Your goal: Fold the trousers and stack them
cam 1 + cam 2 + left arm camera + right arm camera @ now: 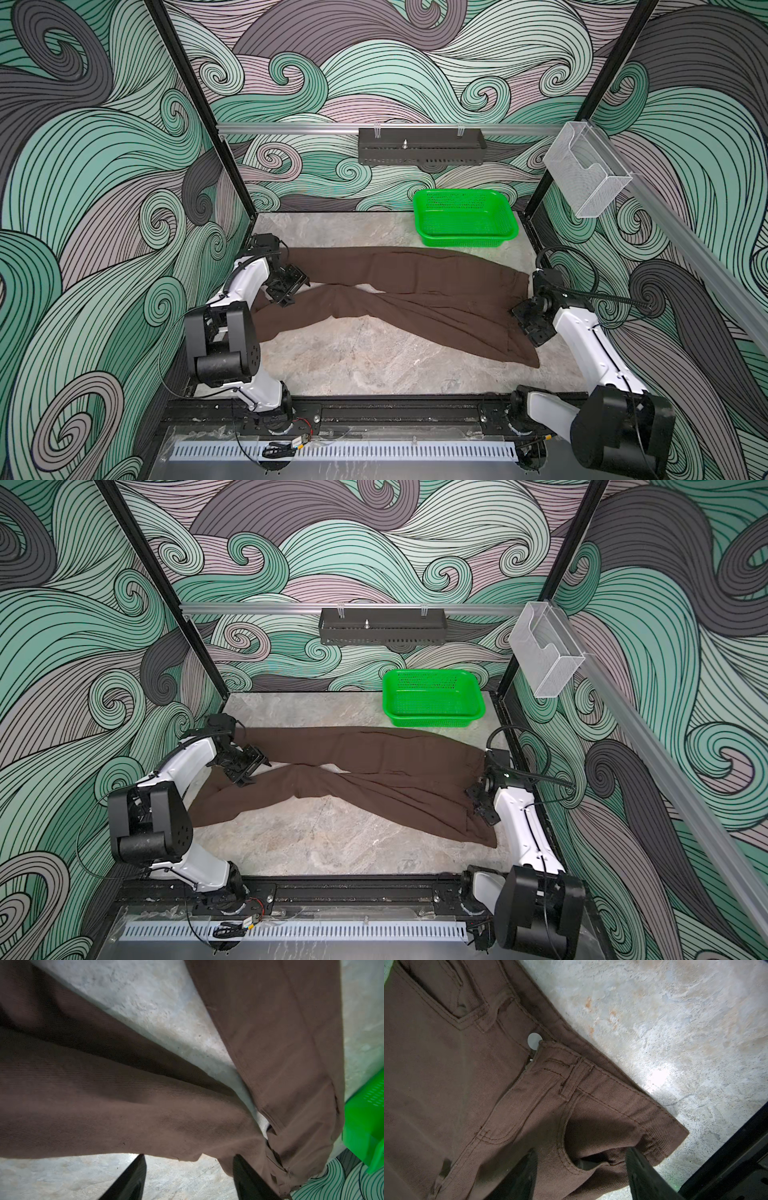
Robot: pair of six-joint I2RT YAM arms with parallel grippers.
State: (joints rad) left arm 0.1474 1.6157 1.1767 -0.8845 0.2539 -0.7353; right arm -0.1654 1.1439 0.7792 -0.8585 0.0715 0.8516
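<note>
trousers (436, 282) lay spread, unfolded, just in front of basket (465, 241) | every fold and stacking undone | left fingers (128, 1180) apart, empty | right fingers (645, 1176) apart, empty

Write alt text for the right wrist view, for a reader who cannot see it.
Dark chocolate-brown twill trousers lie flat on a grey marbled table, waistband showing, with a pale round button and a curved front pocket. The black right gripper stands open over that pocket, holding nothing.
</note>
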